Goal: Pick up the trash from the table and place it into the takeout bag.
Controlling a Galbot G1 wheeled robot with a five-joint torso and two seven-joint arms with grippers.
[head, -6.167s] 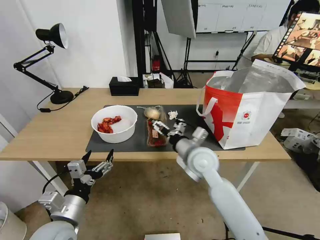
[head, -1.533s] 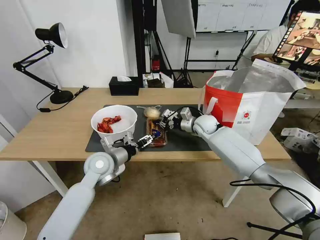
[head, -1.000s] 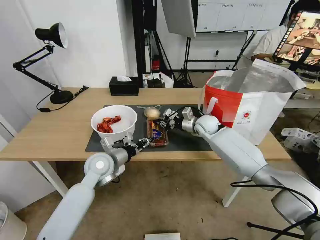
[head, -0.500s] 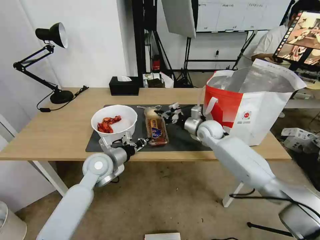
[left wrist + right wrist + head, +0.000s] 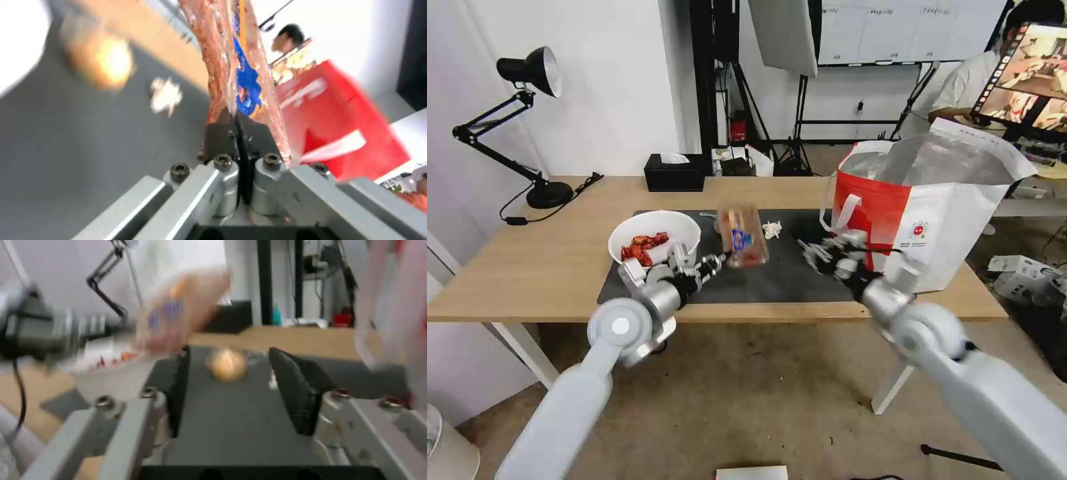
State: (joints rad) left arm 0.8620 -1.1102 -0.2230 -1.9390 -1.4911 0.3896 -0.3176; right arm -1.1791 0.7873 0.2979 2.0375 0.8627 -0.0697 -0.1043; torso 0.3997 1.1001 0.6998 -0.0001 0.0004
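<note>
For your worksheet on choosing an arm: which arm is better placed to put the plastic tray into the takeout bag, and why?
Left. The left gripper is shut on the plastic tray, lifted off the mat. The right gripper is open and empty, though nearer the takeout bag.

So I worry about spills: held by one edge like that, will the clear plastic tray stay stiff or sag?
Likely stiff enough: the clear plastic tray stands tilted above the mat without visible drooping. The left hand pinches only its thin rim, so it may swing or slip. It looks light, with only sauce residue left inside.
</note>
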